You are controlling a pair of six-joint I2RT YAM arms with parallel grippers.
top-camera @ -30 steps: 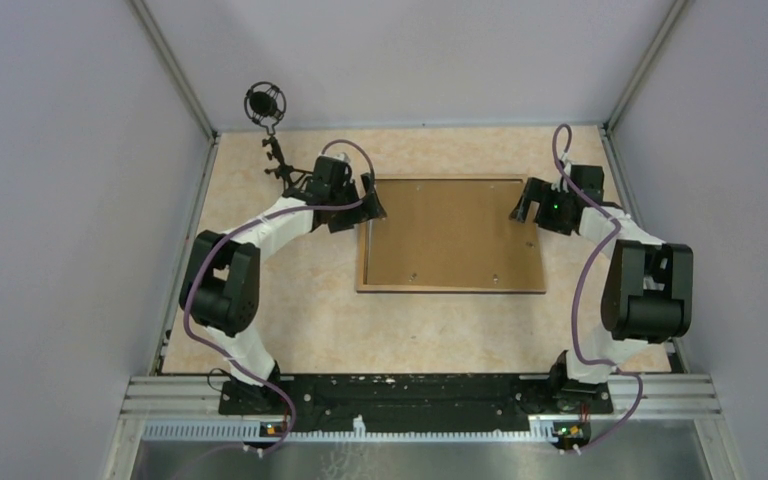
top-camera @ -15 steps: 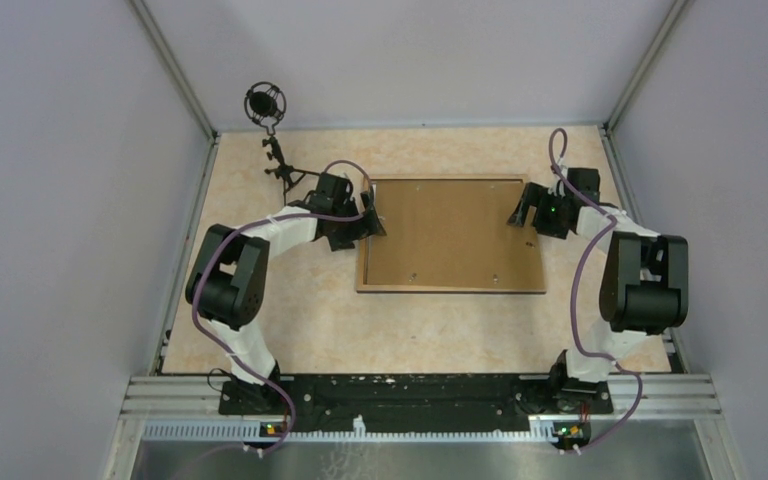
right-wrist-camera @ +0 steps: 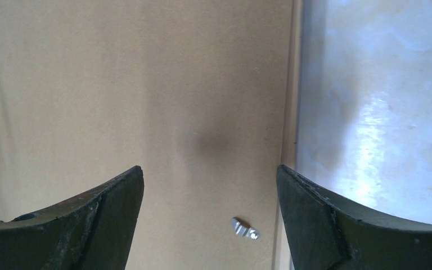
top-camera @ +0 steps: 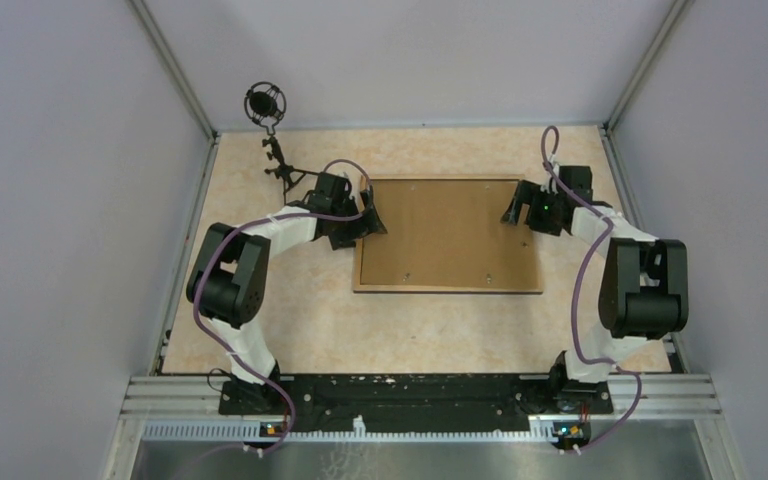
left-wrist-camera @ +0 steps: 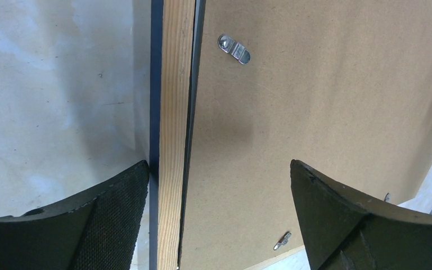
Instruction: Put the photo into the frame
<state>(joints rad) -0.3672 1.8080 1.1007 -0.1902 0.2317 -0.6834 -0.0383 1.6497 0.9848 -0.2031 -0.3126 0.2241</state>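
Left hand (top-camera: 372, 215) and right hand (top-camera: 513, 210) flank the frame (top-camera: 360, 262), which lies flat on a mottled beige counter (top-camera: 290, 330) between grey walls (top-camera: 60, 200). Left wrist: jaws wide, empty, straddling its pale wood rail beside the matte brown backing board (left-wrist-camera: 315, 101). Right wrist: jaws wide, empty, over that board.

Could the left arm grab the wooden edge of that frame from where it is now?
Probably yes. The left arm has its open jaws astride the near rail of the frame, one over the table, one over the brown backing board. Nothing seems to block them.
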